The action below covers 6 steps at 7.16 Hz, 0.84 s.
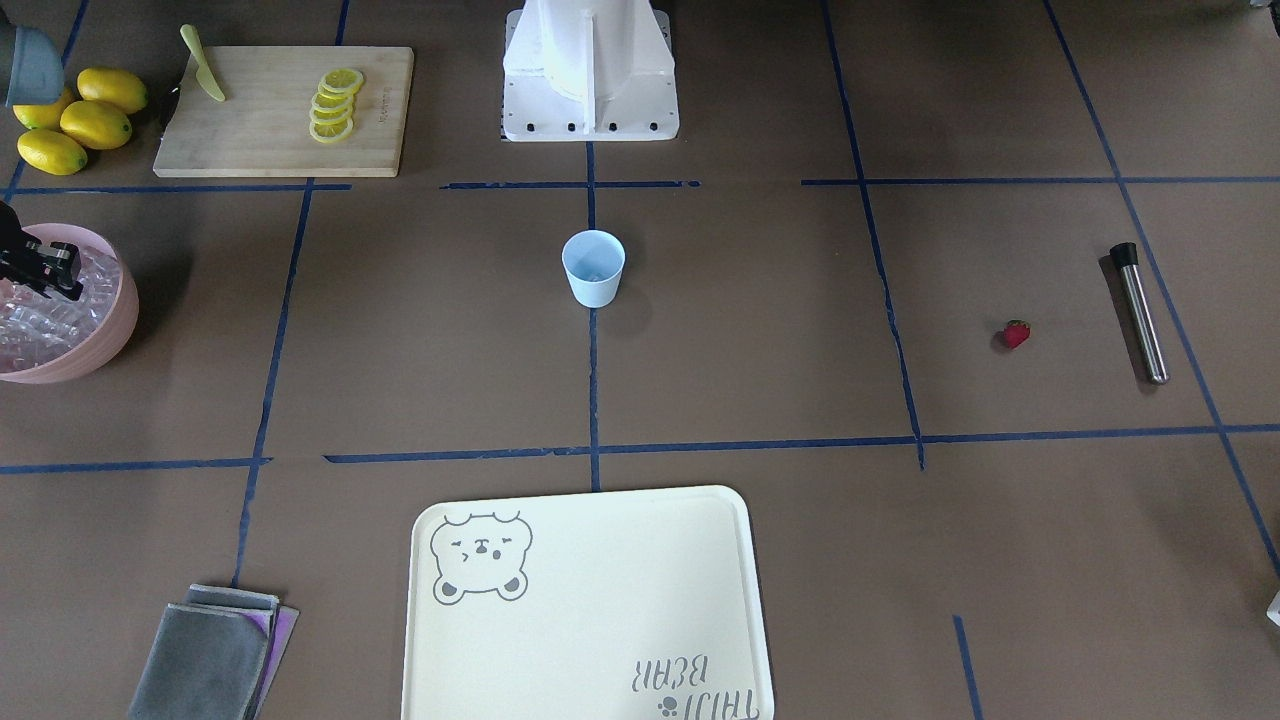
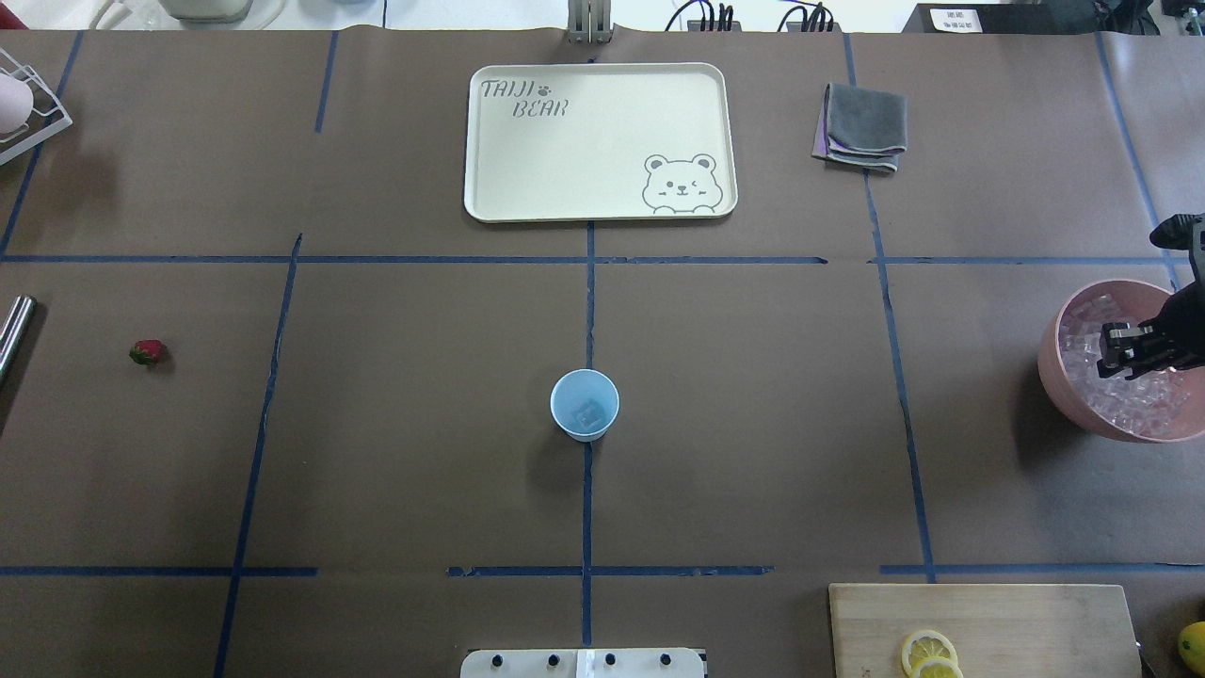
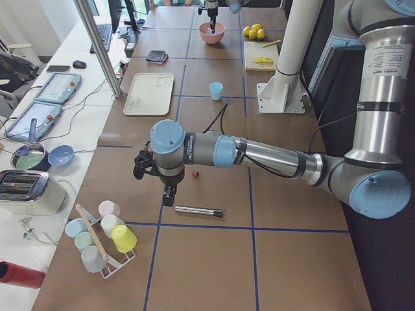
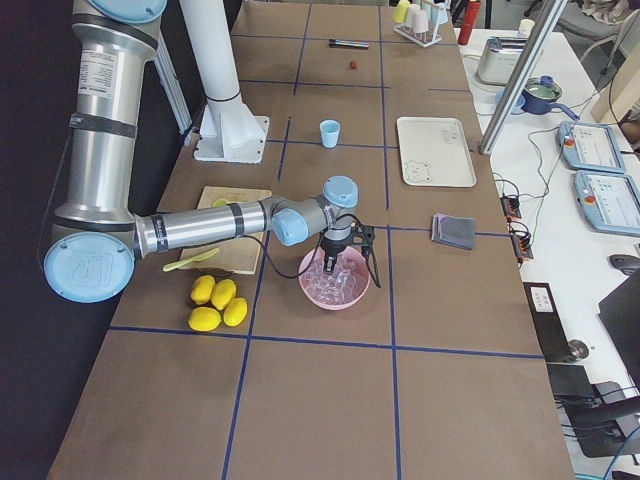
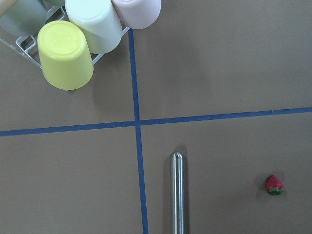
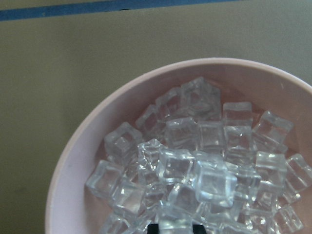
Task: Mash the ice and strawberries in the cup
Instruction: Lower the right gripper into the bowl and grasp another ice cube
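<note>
The pale blue cup [image 1: 593, 268] [image 2: 585, 405] stands upright mid-table with one ice cube [image 2: 589, 412] inside. More ice [image 6: 195, 161] fills the pink bowl [image 2: 1050, 377] at the robot's right. My right gripper [image 2: 1120, 348] [image 1: 55, 275] is lowered into that bowl, its jaws closing among the cubes; the right wrist view shows only the dark tips on either side of a cube. The strawberry [image 1: 1015, 333] [image 5: 274, 185] lies on the table at the robot's left. My left gripper [image 3: 168, 197] hovers near it; I cannot tell whether it is open or shut.
A steel muddler [image 1: 1140, 312] [image 5: 177, 195] lies beside the strawberry. A rack of upturned cups [image 5: 73, 48] stands beyond it. A cream tray [image 2: 602, 141], folded cloths [image 2: 861, 127], a cutting board [image 1: 230, 130] with lemon slices, a knife [image 1: 203, 65] and lemons [image 1: 80, 120] ring the table.
</note>
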Tool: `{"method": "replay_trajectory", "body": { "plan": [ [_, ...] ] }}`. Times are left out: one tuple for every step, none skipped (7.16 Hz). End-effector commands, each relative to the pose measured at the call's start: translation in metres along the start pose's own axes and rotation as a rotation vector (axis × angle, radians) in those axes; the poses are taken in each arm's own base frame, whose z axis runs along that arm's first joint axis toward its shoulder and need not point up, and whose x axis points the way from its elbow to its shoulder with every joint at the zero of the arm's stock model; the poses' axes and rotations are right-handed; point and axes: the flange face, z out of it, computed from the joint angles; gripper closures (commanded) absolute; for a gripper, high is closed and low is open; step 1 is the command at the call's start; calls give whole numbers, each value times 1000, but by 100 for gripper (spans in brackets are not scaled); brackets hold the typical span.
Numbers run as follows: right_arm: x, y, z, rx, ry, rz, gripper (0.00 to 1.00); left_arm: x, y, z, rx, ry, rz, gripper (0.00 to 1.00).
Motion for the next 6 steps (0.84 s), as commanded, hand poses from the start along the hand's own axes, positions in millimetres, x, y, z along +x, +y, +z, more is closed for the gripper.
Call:
{"method": "replay_trajectory", "body": {
  "plan": [
    [-1,-5,-21,37,-19,8,100,0,0,0,0,0,-2,0],
    [-7,1,-47,68,-41,1,100,1,-1,-1,1,0,-1,0],
    [-20,7,-80,91,-48,9,100,1,-1,-1,2,0,0,0],
    [-40,13,-110,108,-57,3,100,0,0,0,0,0,-2,0],
    [-79,-3,-133,130,-79,-25,100,0,0,0,0,0,-2,0],
    [-147,-10,-140,110,-86,-90,100,0,0,0,-1,2,-3,0]
  ]
}}
